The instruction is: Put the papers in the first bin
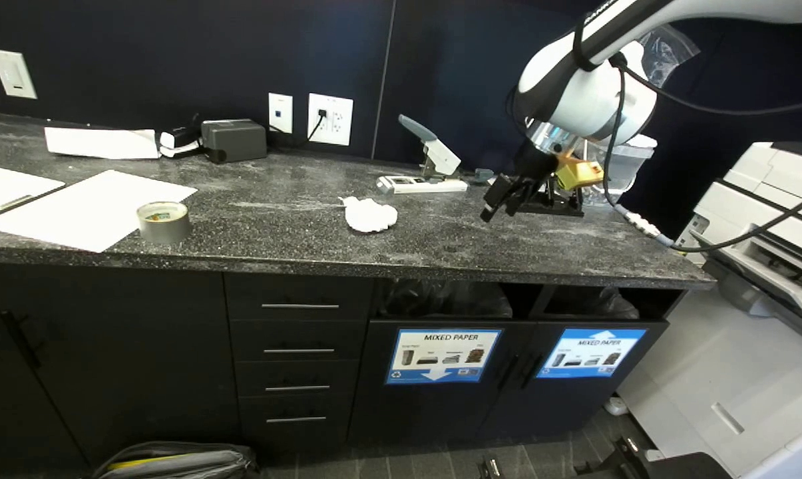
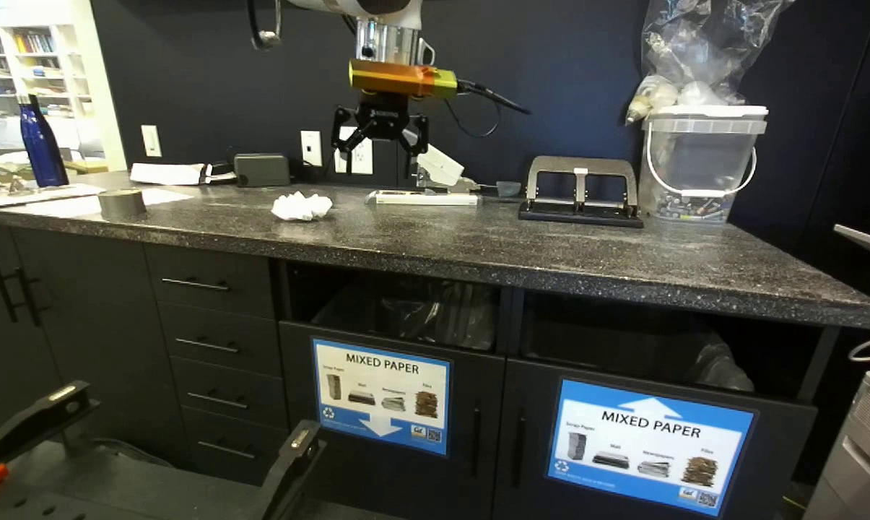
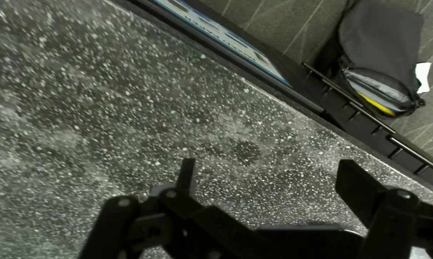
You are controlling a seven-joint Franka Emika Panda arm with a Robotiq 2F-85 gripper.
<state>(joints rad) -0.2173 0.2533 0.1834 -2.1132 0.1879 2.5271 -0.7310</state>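
A crumpled white wad, the papers [image 1: 369, 215], lies on the dark speckled counter; in an exterior view the papers [image 2: 302, 206] look like a low wrinkled clump. The wrist view does not show them. Under the counter's front edge is the first bin [image 2: 622, 343], a dark slot above a mostly white sign [image 2: 651, 444]; a liner shows inside. In an exterior view my gripper [image 2: 379, 167] hangs above the counter, to the right of the papers and apart from them. Its jaws stand wide in the wrist view, where countertop and floor show beyond the gripper [image 3: 266, 162].
A similar slot [image 1: 444, 298] with a mostly white sign [image 1: 444, 356] adjoins the first bin. Behind the papers stands a stapler [image 1: 434, 156]; farther right are a hole punch [image 2: 580, 191] and a clear bucket [image 2: 698, 162]. A tape roll [image 1: 164, 221] and flat sheets [image 1: 84, 206] lie left.
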